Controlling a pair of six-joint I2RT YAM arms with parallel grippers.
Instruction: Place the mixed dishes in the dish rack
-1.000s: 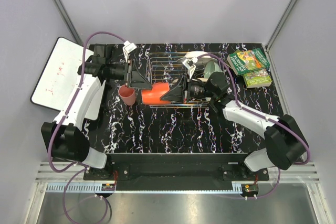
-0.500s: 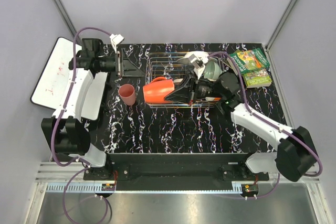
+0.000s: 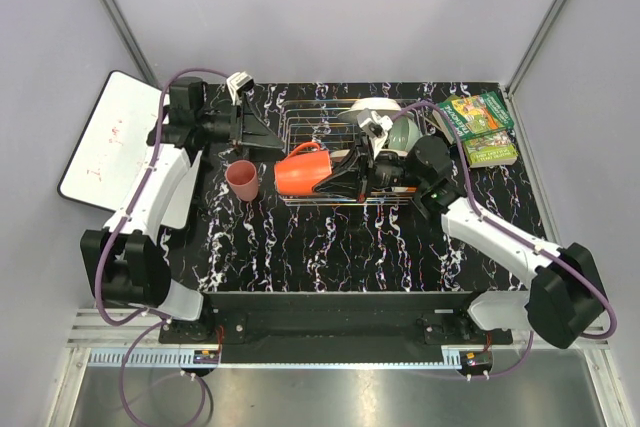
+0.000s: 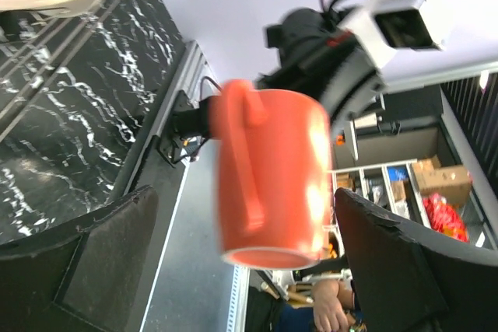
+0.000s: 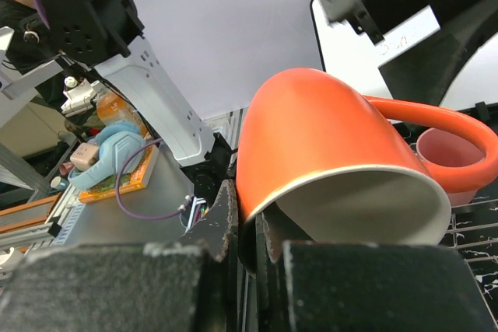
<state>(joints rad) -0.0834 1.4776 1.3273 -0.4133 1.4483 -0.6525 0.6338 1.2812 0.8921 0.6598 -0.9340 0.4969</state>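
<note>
Black marbled bench, grey walls. Right pincer pinches the orange mug, which is still over the dish rack's near-left corner, so placing looks close; left pincer is spread, empty. Only the right wrist view shows the rim grip; overhead fixes the mug against the rack.

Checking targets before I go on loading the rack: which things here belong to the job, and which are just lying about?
Job: orange mug, held in the right gripper; pink cup; pale green bowl; white dish; dish rack.
Lying about: green-covered books; whiteboard.
</note>
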